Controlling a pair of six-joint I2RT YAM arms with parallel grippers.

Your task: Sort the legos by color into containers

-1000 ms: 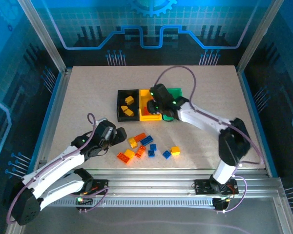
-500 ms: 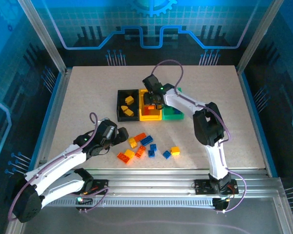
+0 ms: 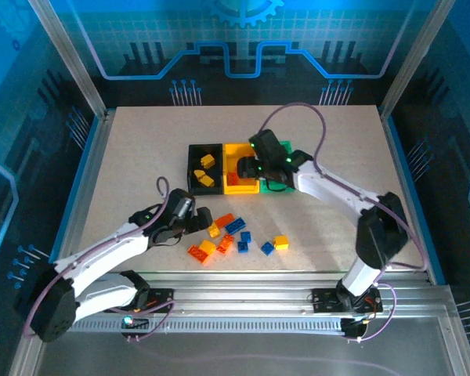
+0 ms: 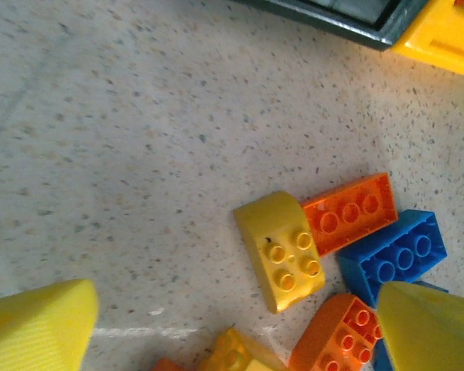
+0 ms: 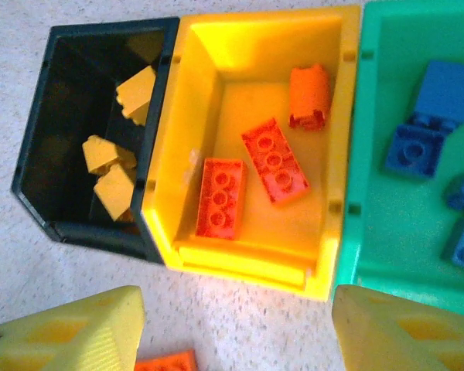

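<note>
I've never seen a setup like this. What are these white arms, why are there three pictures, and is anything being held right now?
These are two robot arms bolted at the near edge of a table, each ending in a two-finger gripper. The wide picture looks down from above and behind them. The other two come from small cameras on the wrists, so the yellow wedges at the bottom are each arm's own fingers. The left gripper is open above loose legos in yellow, orange and blue, lying on the table. The right gripper is open over three joined bins with sorted pieces inside: yellow in the black bin, orange in the yellow bin, blue in the green bin. Nothing is held by either gripper.
</note>
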